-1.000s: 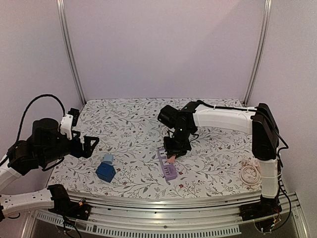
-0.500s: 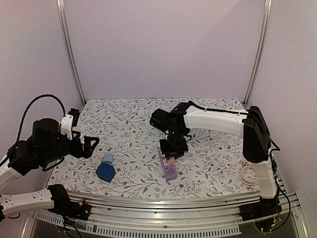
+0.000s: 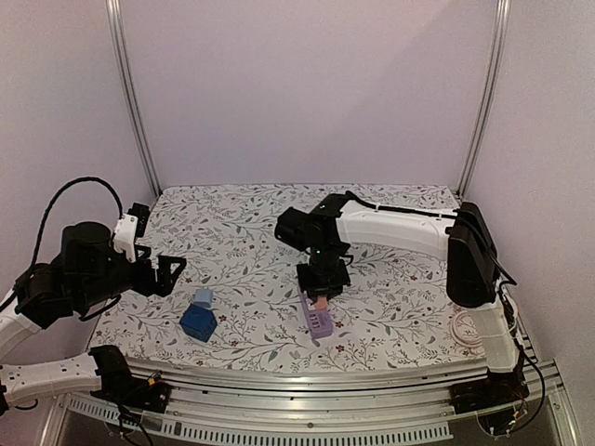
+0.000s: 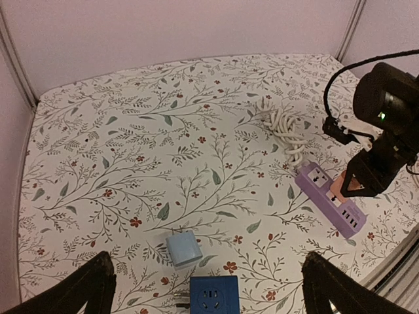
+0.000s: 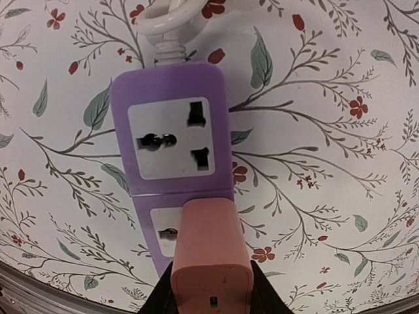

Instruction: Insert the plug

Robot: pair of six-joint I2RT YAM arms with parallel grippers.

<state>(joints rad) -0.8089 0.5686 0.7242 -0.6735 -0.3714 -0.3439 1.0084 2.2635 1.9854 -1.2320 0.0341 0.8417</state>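
Right arm [image 3: 400,223] stretches from its base across the counter [image 3: 242,232] to the middle, wrist bent steeply down. Right fingers [image 5: 260,302] point at the counter, clenched on the pink plug [image 5: 211,261]. Plug hangs upright over the purple strip [image 5: 171,144], covering its second socket; the socket by the white cable [image 4: 283,124] stays bare. Cannot tell whether the prongs are in. Left arm [image 3: 88,265] is folded back at the left edge, wrist about level. Left fingers [image 4: 88,288] are spread wide, holding nothing, above a blue cube [image 4: 213,297] and a pale block [image 4: 182,248].
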